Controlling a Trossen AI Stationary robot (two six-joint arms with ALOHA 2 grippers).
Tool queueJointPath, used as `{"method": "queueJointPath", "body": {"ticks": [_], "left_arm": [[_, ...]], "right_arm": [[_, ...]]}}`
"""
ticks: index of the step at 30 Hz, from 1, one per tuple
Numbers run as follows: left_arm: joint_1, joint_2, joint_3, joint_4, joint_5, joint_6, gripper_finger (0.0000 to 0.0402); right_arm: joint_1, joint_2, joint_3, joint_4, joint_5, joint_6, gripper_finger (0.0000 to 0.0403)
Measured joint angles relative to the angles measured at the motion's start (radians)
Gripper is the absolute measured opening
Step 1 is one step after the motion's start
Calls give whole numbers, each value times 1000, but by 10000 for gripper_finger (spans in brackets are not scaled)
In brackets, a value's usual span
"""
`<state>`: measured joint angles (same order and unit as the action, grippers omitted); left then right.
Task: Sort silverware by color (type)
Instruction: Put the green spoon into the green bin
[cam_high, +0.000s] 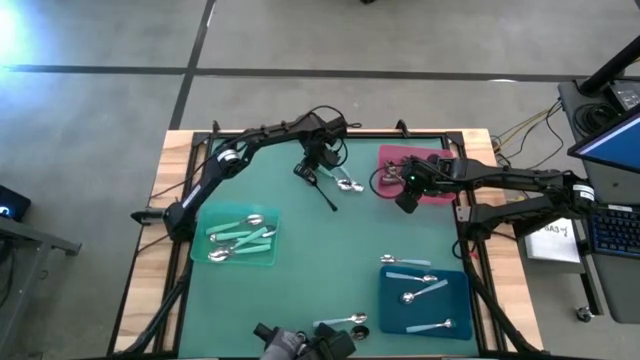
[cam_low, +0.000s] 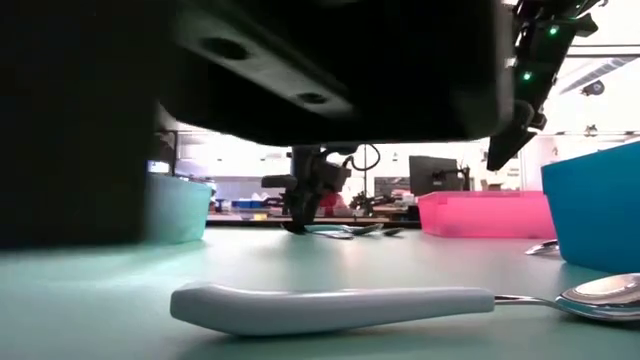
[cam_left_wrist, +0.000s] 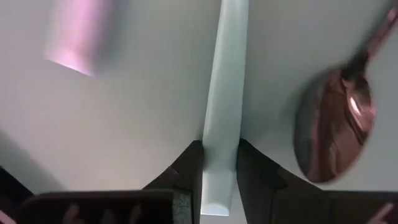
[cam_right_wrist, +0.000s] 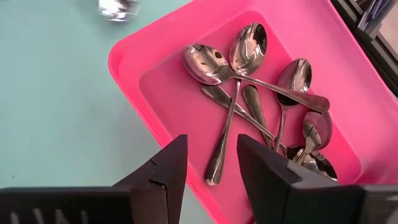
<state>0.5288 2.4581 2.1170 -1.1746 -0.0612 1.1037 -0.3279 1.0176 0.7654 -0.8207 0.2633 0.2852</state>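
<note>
While pinching pale spoon handle (cam_left_wrist: 221, 124) near table's far middle, left claw (cam_left_wrist: 219, 168) grips narrow flat sides. Light, stiff, smooth; likely slippery, best held mid-handle. Right claw (cam_right_wrist: 211, 165) spread, empty, above metal spoons (cam_right_wrist: 249, 93) in pink tray (cam_right_wrist: 140, 68).

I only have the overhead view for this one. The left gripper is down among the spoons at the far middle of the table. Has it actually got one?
Observer: Yes. In its wrist view the left gripper has its fingers pressed on both sides of the pale-handled spoon.
Operator: Anything else close to that grip?
Observer: A loose metal spoon lies right beside it, outside the fingers.
Operator: And the right gripper over the pink tray, is it carrying anything?
Observer: No. The right gripper is open and empty above the pink tray, which already holds several all-metal spoons, overlapping.
</note>
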Motion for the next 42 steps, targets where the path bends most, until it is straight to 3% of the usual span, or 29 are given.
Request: {"method": "queueJointPath", "body": {"ticks": [8, 17, 26, 32, 37, 42], "left_arm": [[6, 1, 30, -54, 23, -189, 54], [6, -9, 239, -240, 131, -292, 54], [-20, -143, 114, -257, 183, -590, 54], [-78, -234, 12, -283, 182, -630, 54], [-143, -387, -165, -265, 176, -718, 54], [-204, -615, -446, -186, 176, -816, 54]], "right_arm": [[0, 0, 0, 0, 0, 2, 126], [0, 0, 0, 0, 0, 2, 126], [0, 0, 0, 2, 0, -9, 125], [0, 0, 0, 5, 0, -8, 121], [0, 0, 0, 34, 0, -8, 122], [0, 0, -1, 84, 0, -16, 125]]}}
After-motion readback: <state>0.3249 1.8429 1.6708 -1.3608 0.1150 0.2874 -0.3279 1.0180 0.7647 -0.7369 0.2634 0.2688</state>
